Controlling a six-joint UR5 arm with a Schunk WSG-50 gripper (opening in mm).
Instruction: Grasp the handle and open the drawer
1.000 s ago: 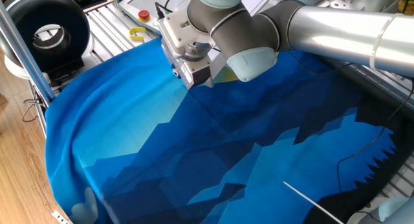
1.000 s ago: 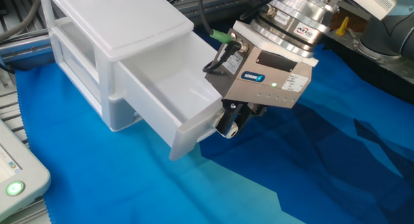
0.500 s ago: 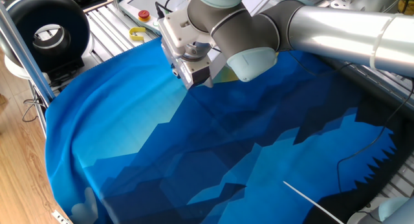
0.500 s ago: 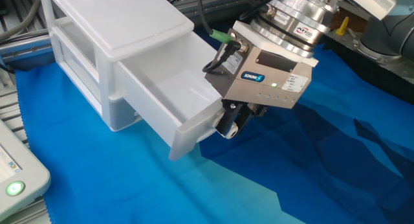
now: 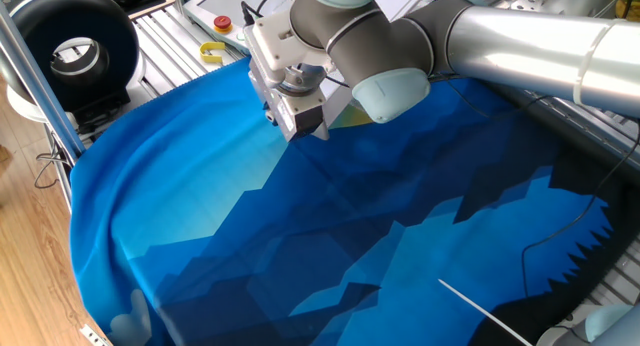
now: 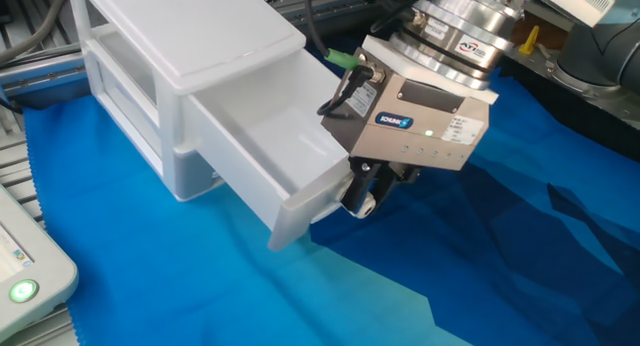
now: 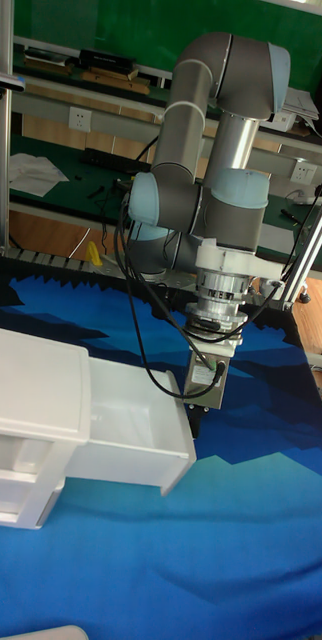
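Nearest the tall fixed camera, the pale white boxy plastic drawer [image 7: 131, 438] stands pulled well out over the blue patterned cloth [image 7: 241, 540]. Beyond, the two-finger gripper [image 6: 362, 199] meets its front; handle hidden, grip indeterminate. Further pulling could drag the light unit.

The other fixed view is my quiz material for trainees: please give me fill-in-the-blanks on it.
1. The white plastic drawer is pulled ____.
2. Inside, it looks ____.
3. The silver end effector sits at the drawer's ____ panel.
4. The cloth covering the table is ____.

Missing: open; empty; front; blue
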